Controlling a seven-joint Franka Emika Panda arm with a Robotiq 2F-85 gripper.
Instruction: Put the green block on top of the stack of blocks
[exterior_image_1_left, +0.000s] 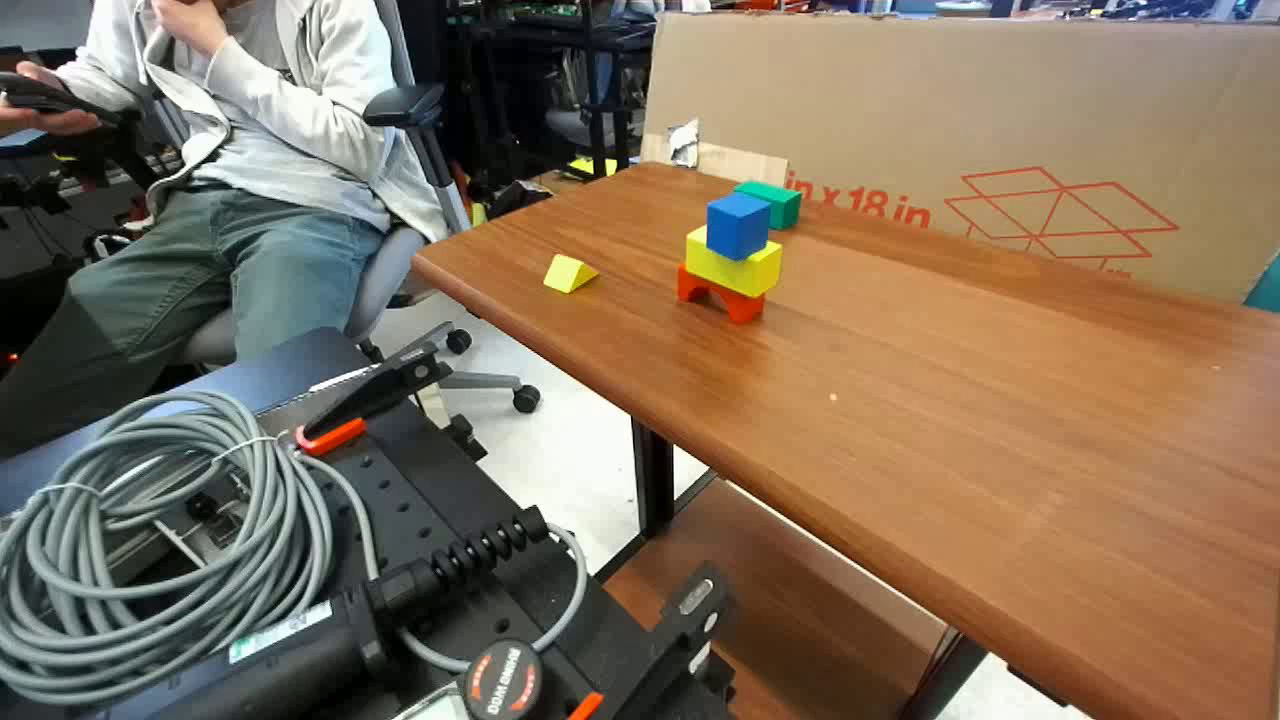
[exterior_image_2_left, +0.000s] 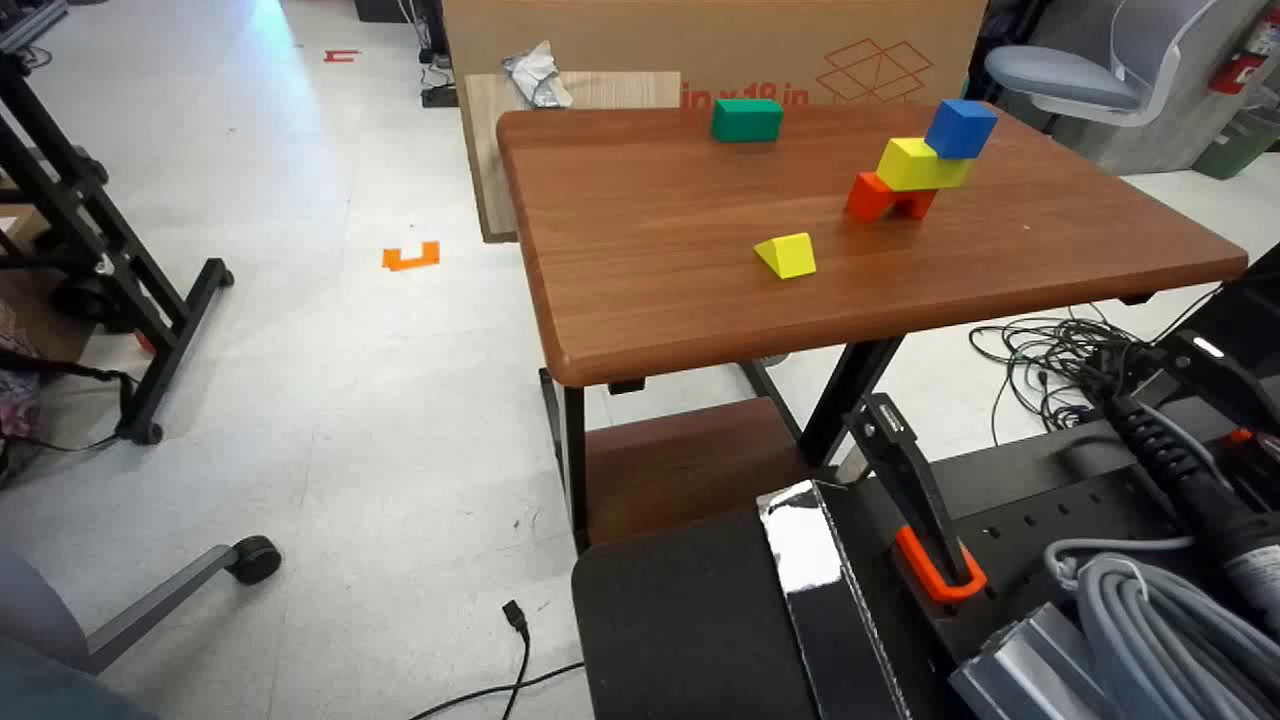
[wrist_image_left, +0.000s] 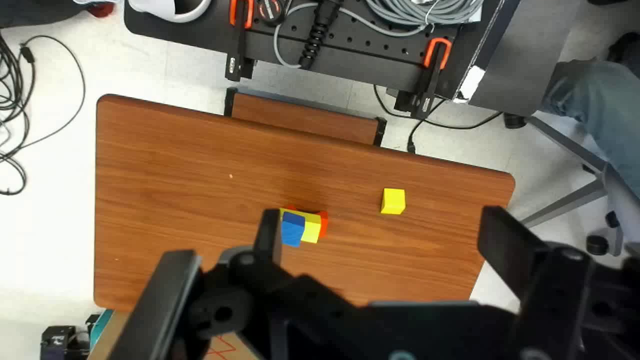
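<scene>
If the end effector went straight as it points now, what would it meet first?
Probably the table, between the block stack and the yellow wedge; depth is unclear, so either might come first.

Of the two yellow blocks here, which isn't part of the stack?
The yellow wedge, lying apart on the table in both exterior views. The other yellow block is box-shaped, sandwiched between the red arch and the blue block.

A yellow wedge-shaped block (exterior_image_1_left: 570, 274) rests on the brown wood-grain table (exterior_image_1_left: 960, 430). A large tan cardboard panel (exterior_image_1_left: 840, 100) printed in red stands along one long edge. In an exterior view, a person (exterior_image_1_left: 250, 165) in a pale open jacket (exterior_image_1_left: 340, 70) and grey-green trousers (exterior_image_1_left: 290, 265) sits in a grey wheeled chair (exterior_image_1_left: 382, 278).
</scene>
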